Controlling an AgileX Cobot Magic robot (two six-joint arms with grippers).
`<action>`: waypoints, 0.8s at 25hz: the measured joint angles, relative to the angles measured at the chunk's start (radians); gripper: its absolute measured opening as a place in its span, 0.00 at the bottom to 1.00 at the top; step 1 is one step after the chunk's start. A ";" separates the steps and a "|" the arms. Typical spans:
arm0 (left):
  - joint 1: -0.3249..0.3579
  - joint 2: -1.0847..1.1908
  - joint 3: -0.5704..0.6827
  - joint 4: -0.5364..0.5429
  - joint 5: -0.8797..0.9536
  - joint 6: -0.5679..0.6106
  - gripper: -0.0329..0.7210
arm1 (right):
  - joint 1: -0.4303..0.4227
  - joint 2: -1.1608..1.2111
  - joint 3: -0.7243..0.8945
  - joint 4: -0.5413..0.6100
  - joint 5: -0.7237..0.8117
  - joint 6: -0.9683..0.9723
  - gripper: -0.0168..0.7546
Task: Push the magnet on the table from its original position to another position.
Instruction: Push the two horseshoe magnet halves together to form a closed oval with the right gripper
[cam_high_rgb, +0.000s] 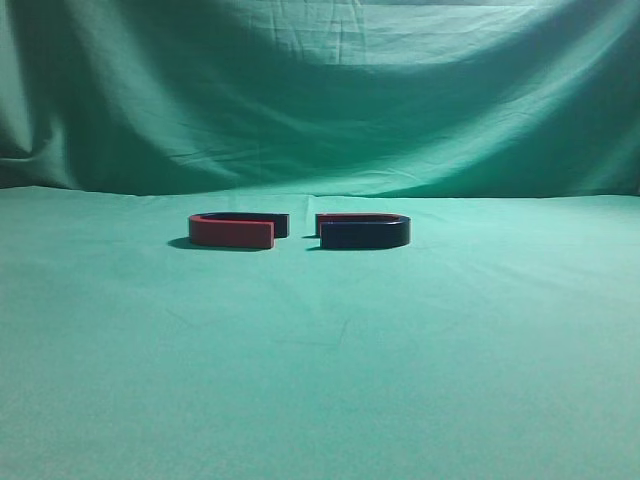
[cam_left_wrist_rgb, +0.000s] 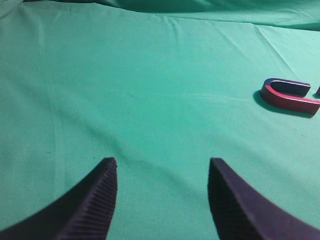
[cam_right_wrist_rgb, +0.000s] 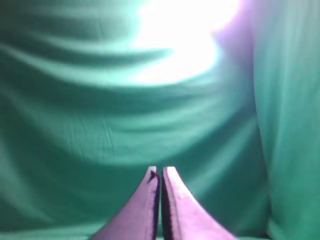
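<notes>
Green cloth covers the surface (cam_high_rgb: 320, 380) from the near edge of the exterior view back to where it meets a hanging green backdrop (cam_high_rgb: 320, 90), creased in broad folds and lit brighter toward the top centre. No writing, brand or label can be read on anything, and no container shows in any view.

Two horseshoe magnets lie flat on the cloth around the middle of the exterior view, their open ends facing each other across a small gap, not touching. The left magnet (cam_high_rgb: 236, 230) shows a red near arm and a dark far arm, with its curved end pointing left. The right magnet (cam_high_rgb: 364, 231) shows a dark blue near arm with a thin red edge along the top, and its curved end points right. Each casts a short shadow on the cloth.

From the left wrist view, the left gripper (cam_left_wrist_rgb: 162, 197) hangs low over bare cloth with its two dark ribbed fingers (cam_left_wrist_rgb: 95, 205) spread wide and nothing between them; the left magnet (cam_left_wrist_rgb: 290, 95) lies well apart from it, near the right edge of that view.

From the right wrist view, the right gripper (cam_right_wrist_rgb: 160, 205) has its pale fingers (cam_right_wrist_rgb: 142, 210) pressed together with only a thin line between them, holding nothing, and it points at the folded backdrop under a bright glare
</notes>
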 joint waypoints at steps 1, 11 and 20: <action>0.000 0.000 0.000 0.000 0.000 0.000 0.54 | 0.000 -0.001 -0.007 -0.002 0.001 0.023 0.02; 0.000 0.000 0.000 0.000 0.000 0.000 0.54 | 0.000 0.222 -0.398 0.022 0.700 0.093 0.02; 0.000 0.000 0.000 0.000 0.000 0.000 0.54 | 0.000 0.648 -0.607 0.274 1.107 -0.161 0.02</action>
